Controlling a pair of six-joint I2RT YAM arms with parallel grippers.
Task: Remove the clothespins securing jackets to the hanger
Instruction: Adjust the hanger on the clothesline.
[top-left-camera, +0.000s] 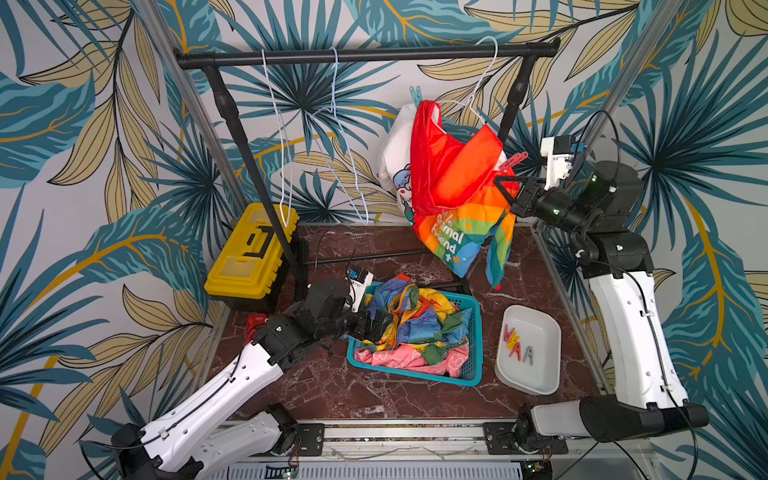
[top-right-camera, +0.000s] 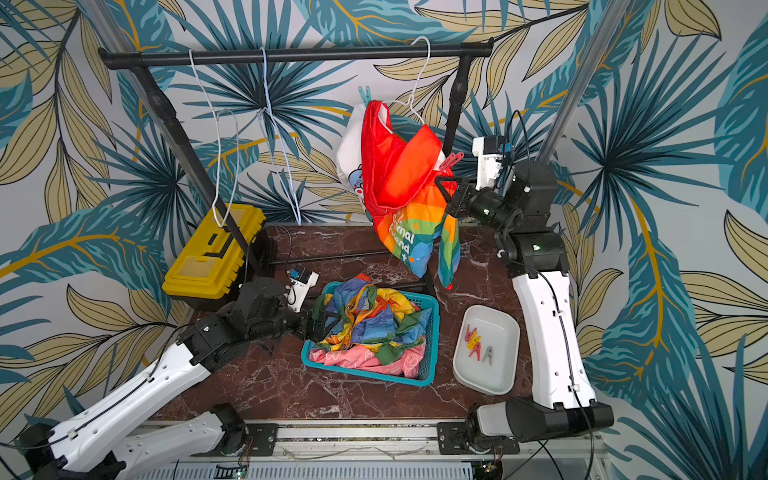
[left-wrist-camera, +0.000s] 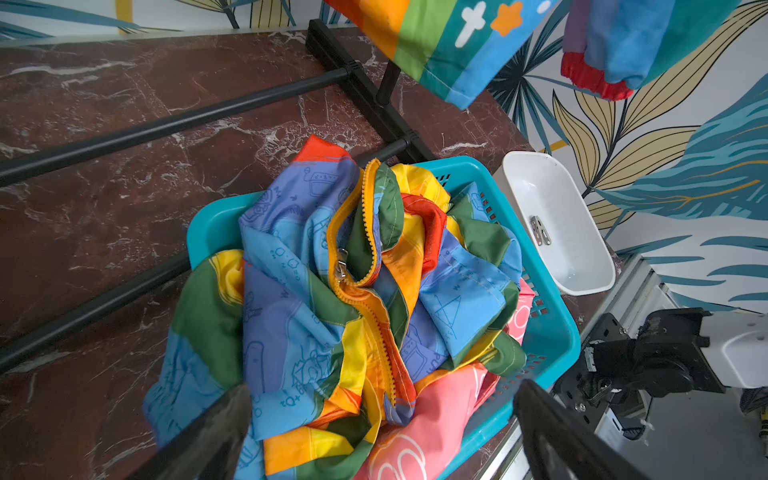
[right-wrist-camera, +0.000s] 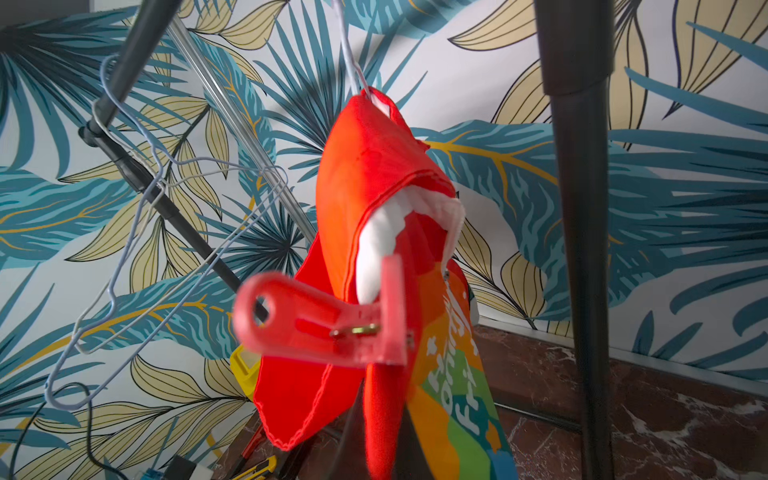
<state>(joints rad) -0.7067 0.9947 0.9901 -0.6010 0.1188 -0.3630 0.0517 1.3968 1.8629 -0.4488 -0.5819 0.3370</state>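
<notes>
Marble tabletop (top-left-camera: 332, 390): yellow toolbox (top-left-camera: 245, 257), teal basket (top-left-camera: 473, 353), white tray (top-left-camera: 536, 374), black rack (top-left-camera: 374, 53).

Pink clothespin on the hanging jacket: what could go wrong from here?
The right gripper is shut just below the pink clothespin, not on it, so pulling may tug the jacket instead. The teal clothespin clips the far side, so a hard tug could strain the cloth.

Pink clothespin (right-wrist-camera: 316, 324) — handle end blurred

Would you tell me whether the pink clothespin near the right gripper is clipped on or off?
Clipped on: in the right wrist view the pink clothespin pinches the hanging jacket at its edge.
</notes>
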